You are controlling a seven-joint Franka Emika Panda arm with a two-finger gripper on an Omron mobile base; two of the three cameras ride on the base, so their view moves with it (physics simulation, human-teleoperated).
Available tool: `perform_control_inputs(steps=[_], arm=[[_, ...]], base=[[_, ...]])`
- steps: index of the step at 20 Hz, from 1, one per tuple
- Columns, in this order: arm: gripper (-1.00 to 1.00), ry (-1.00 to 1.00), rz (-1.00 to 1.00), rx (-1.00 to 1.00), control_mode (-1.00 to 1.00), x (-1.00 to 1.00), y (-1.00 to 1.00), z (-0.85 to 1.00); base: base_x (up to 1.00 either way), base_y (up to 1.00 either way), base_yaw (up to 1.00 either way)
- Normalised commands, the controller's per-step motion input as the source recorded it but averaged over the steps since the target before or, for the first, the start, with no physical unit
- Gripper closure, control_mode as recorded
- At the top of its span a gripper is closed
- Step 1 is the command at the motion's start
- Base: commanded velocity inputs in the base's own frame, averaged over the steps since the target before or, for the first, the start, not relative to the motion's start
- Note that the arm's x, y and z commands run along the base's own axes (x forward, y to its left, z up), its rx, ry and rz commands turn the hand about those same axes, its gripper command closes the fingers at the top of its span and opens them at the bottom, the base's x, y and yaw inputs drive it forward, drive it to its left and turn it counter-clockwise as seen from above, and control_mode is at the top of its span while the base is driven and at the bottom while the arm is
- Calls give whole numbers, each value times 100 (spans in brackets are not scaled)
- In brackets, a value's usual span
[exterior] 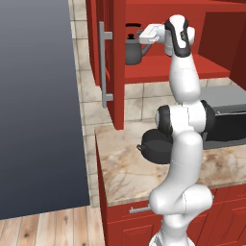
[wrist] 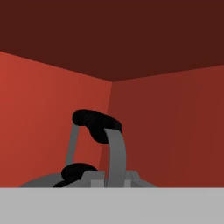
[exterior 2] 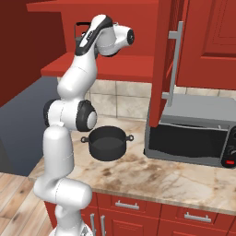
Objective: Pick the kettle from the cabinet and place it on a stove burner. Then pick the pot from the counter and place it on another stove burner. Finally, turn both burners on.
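Hand (exterior: 142,36) closed at one kettle (exterior: 132,48) (in cabinet (exterior: 115,72)), one pot (exterior 2: 107,143) on counter (exterior 2: 152,177)

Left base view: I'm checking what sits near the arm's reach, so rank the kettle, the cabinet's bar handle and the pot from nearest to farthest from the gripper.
1. kettle, on the cabinet shelf, right at the gripper.
2. bar handle, on the open door, left of the kettle.
3. pot, far below on the counter.
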Motion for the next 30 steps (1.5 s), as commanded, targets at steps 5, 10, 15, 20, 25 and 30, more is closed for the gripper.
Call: perform_control_inputs(steps=[5,10,15,20,25,30], arm=[[100,1,0,0,-100,0,7,0],[100,0,1,0,-100,0,5,-1],[100,0,1,0,-100,0,4,-2],[100,0,1,0,-100,0,4,-3],[100,0,0,0,-100,0,8,-1],[100,1,0,0,-100,0,23,-3]], base=[[0,0,0],[0,0,0],[0,0,0],[0,0,0],[0,0,0],[0,0,0]])
